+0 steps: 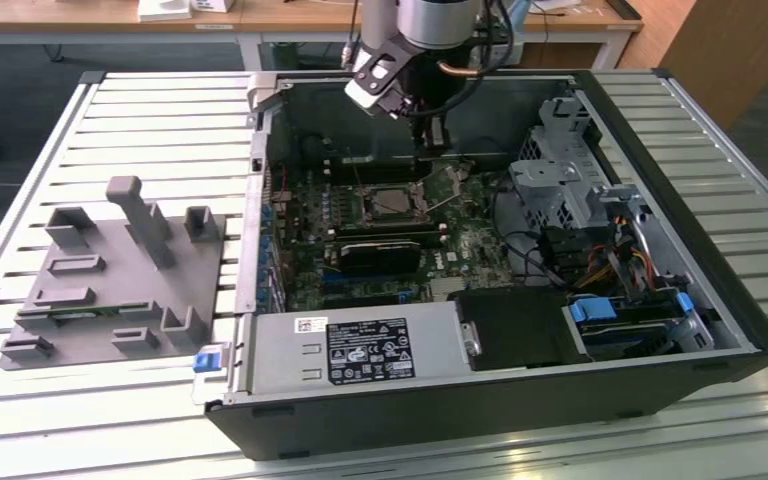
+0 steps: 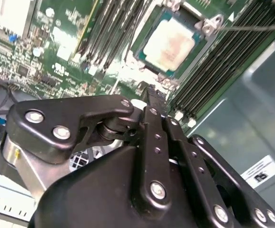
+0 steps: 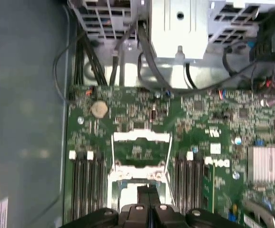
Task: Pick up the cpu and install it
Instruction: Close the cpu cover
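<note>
Gripper (image 2: pixel 154 92) has its fingers pressed together with nothing between them, as you can see in both wrist views. It hangs inside the open computer case (image 1: pixel 704 300), over the motherboard (image 1: pixel 471 245).

The cpu (image 2: pixel 168 43) is not in the grip. It lies flat in the socket (image 1: pixel 387 203) on the board, silver top up, with the green edge showing all round inside the frame.

In the second wrist view the fingertips stop just short of the socket's edge, near the cpu but apart from it. From the exterior view you'll see the gripper on the far side of the socket and slightly toward the exterior view's right. How high the tips are above the board, I can't tell.

The load plate (image 3: pixel 141 151) stands flipped open on the far side of the socket in the first wrist view. Memory slots (image 3: pixel 86 183) run along both sides.

The grey peg tray (image 1: pixel 104 290) sits on the slatted table (image 1: pixel 157 110), at the exterior view's left, close beside the case.
</note>
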Tool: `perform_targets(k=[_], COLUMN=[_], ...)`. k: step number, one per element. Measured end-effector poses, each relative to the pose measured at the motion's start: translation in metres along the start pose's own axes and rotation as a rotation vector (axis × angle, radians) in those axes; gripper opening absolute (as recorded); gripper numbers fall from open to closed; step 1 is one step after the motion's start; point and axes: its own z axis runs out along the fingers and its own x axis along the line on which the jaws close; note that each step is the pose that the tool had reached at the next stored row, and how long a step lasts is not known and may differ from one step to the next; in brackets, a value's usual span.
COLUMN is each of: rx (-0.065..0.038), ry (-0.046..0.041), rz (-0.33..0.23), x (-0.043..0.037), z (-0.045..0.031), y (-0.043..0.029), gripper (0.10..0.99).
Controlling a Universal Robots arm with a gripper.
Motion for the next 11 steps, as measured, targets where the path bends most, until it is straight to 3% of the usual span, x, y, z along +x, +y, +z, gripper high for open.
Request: perform_targets(k=[1, 5, 11], rx=[0.000, 0.000, 0.000], ry=[0.0001, 0.0000, -0.0007], rz=[0.000, 0.000, 0.000], x=[0.0007, 0.0018, 0.0019], z=[0.0014, 0.0050, 0.0077], y=[0.0045, 0.0109, 0.0142], gripper=[0.106, 0.106, 0.106])
